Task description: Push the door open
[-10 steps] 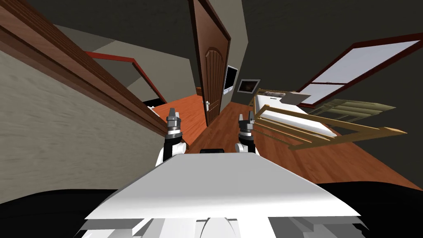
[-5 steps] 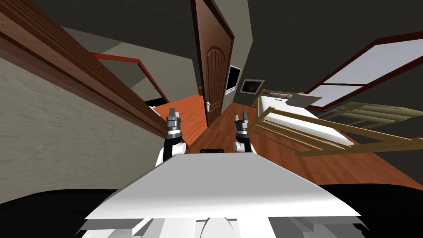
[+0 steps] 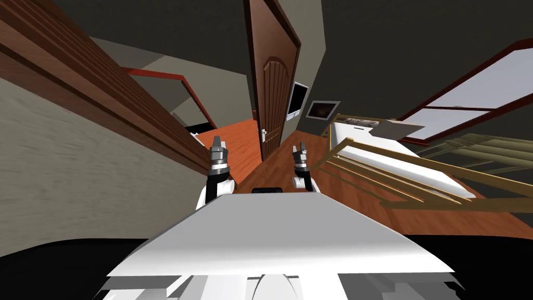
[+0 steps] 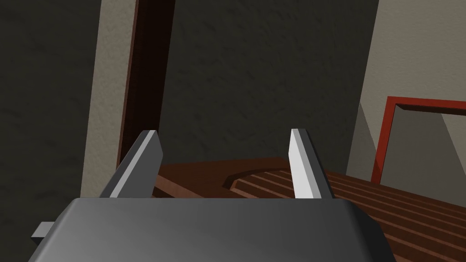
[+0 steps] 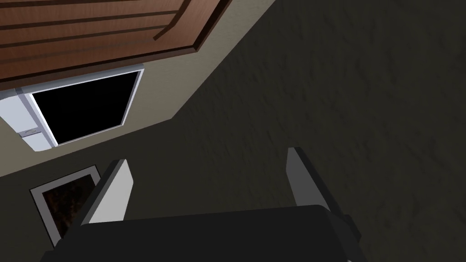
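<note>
Head view: the brown door [image 3: 273,88] stands ajar ahead, beyond and between the left pincer [image 3: 217,143] and the right pincer [image 3: 300,148], touching neither.

Left wrist view: the left pincer [image 4: 223,134] gapes wide and empty, with a brown ribbed panel [image 4: 264,182] past its tips.

Right wrist view: the right pincer [image 5: 207,157] is wide and empty, and the door [image 5: 91,27] lies well beyond its fingertips.
</note>
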